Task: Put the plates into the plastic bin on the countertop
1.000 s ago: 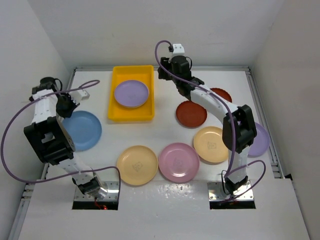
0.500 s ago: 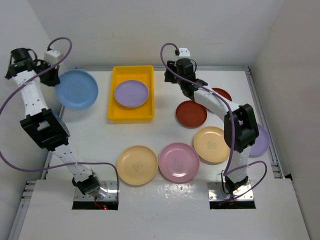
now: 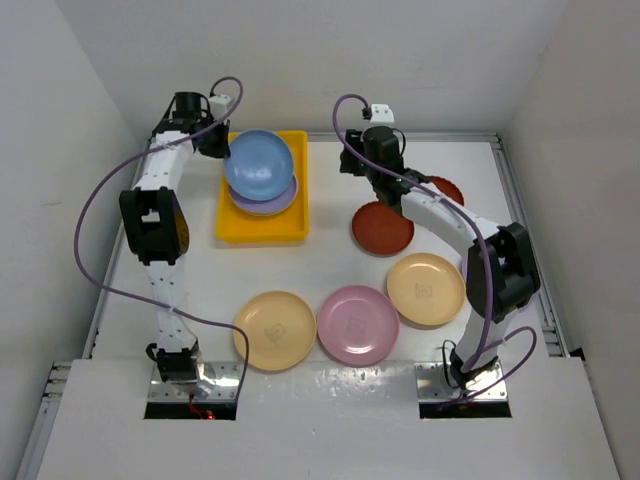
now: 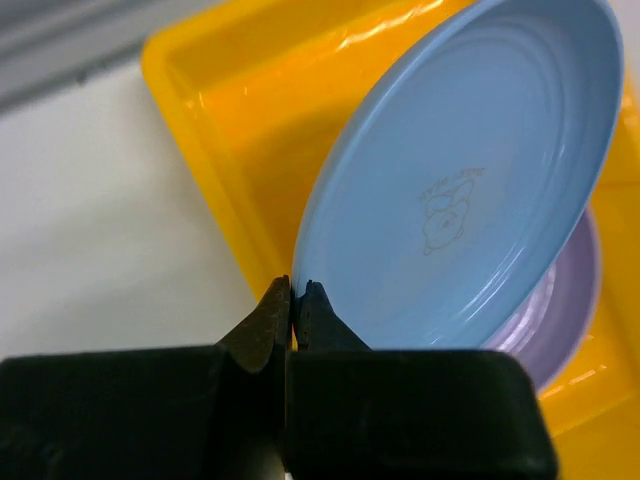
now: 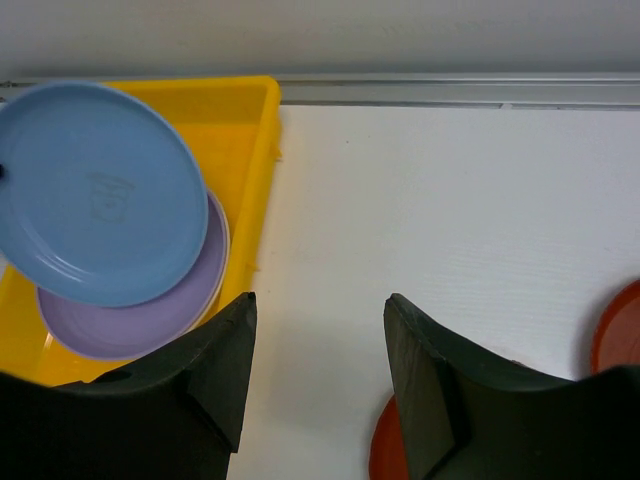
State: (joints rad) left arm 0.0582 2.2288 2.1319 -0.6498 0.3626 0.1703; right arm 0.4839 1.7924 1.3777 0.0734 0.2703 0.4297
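Note:
My left gripper [image 3: 222, 148] [image 4: 296, 288] is shut on the rim of the blue plate [image 3: 259, 165] [image 4: 470, 190] and holds it tilted over the yellow plastic bin [image 3: 232, 231] [image 4: 235, 100]. A lilac plate [image 3: 272, 203] [image 4: 560, 310] lies in the bin under it. My right gripper [image 3: 358, 166] [image 5: 320, 300] is open and empty above the white countertop [image 5: 450, 200], right of the bin. Two dark red plates [image 3: 382, 228] [image 3: 444, 188], two tan-yellow plates [image 3: 425, 289] [image 3: 274, 331] and a pink plate [image 3: 358, 324] lie on the countertop.
The white walls close in the back and both sides. A metal rail [image 3: 522, 215] runs along the right edge of the countertop. The purple cables [image 3: 100, 210] loop off both arms.
My left gripper has swung the blue plate from the far left side rightward to over the bin. My right gripper has drifted slightly right. The lilac plate at the right edge is now mostly hidden by my right arm.

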